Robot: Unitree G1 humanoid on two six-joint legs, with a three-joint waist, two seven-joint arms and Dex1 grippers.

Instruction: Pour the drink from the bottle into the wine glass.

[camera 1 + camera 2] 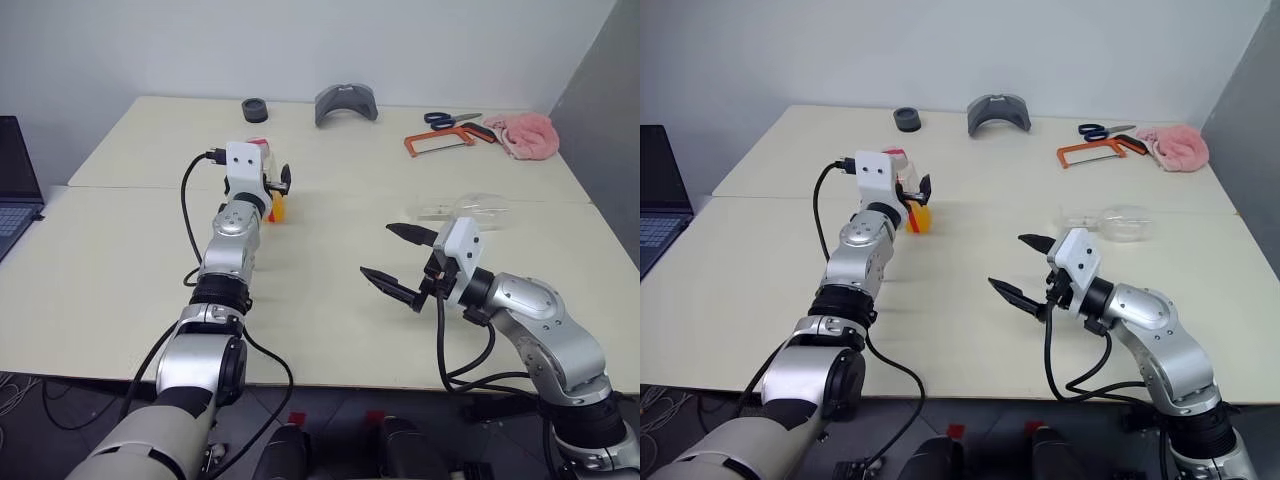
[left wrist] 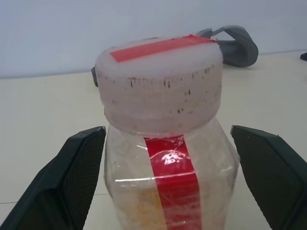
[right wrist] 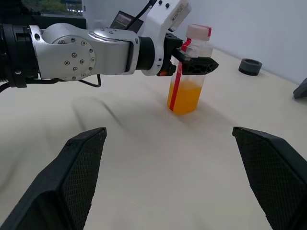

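Across the pale cream surface (image 1: pixel 330 300), made of two tables pushed together with a seam running side to side, things are spread thin. Near the far edge lie a small black ring (image 1: pixel 255 109) and a grey curved piece (image 1: pixel 346 103); toward the far right corner are an orange-framed hacksaw (image 1: pixel 440 141), blue-handled scissors (image 1: pixel 448 119) and a crumpled pink cloth (image 1: pixel 522 134). A plain white wall (image 1: pixel 300 45) rises behind the surface, a grey panel (image 1: pixel 610 110) stands at the right, and a dark laptop (image 1: pixel 15 185) sits off to the left on a lower stand.

On the left half the bottle (image 3: pixel 189 72) stands upright, its white cap with red tape still on, the drink (image 3: pixel 183 97) filling its lower part. The left gripper (image 3: pixel 194 60) is spread wide around the bottle's upper body; in the left wrist view a finger (image 2: pixel 72 177) stands on either side with a gap to the plastic, not touching.

The wine glass (image 1: pixel 1118 222) lies on its side on the right half, beyond the right gripper (image 1: pixel 402 262), which hangs above the surface with its two black fingers parted wide and nothing between them
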